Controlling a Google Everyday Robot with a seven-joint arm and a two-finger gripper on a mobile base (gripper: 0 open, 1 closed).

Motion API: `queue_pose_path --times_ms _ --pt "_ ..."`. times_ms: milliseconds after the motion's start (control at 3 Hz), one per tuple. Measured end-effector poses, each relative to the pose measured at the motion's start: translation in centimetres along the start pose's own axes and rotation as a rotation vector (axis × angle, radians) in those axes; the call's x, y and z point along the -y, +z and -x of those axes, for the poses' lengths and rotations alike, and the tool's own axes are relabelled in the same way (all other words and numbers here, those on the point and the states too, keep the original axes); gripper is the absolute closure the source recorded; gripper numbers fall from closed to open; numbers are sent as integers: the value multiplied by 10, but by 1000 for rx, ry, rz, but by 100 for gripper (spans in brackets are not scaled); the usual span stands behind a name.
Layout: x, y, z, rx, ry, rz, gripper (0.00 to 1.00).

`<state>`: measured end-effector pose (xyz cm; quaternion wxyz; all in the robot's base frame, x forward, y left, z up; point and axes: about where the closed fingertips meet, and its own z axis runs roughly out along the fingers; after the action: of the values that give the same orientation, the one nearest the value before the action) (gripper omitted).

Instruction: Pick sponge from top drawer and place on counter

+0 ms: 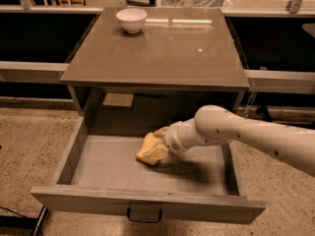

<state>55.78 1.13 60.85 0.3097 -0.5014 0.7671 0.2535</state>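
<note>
Inside the top drawer point(106, 168), which is pulled open toward 6 o'clock, the sponge point(146, 154) is seen near the middle of the grey floor, slightly toward 12 o'clock of centre. The gripper point(157, 145) is set right on the sponge's 2 o'clock side. The arm point(246, 132) is brought in over the drawer's right wall from 3 to 4 o'clock. Tan gripper parts and pale yellow sponge are merged in this view, so it cannot be told whether the gripper is closed on the sponge or only set around it. The sponge is resting on the floor. A shadow is cast on the floor at its 4 o'clock.

Status, as judged:
- Drawer open: done.
- Reach to sponge: done.
- Grasp: unconfirmed.
- Lift out, carry toward 12 o'clock, release on the counter point(162, 58): not yet done.

Roughly a third to a half of the task is taken as complete.

The counter's 6 o'clock edge is seen to overhang the back of the drawer. No pull toward 6 o'clock is likely needed before the sponge is raised. A white bowl point(131, 19) is parked at the counter's 11 o'clock corner, so a drop spot away from it, nearer the 6 o'clock edge, is suggested.
</note>
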Motion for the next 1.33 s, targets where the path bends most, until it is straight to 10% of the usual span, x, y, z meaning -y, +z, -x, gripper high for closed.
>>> queue_pose_path --times_ms 667,1333 --pt "8 -17 24 11 -52 1 97" --pt "11 -51 43 62 -116 -37 100"
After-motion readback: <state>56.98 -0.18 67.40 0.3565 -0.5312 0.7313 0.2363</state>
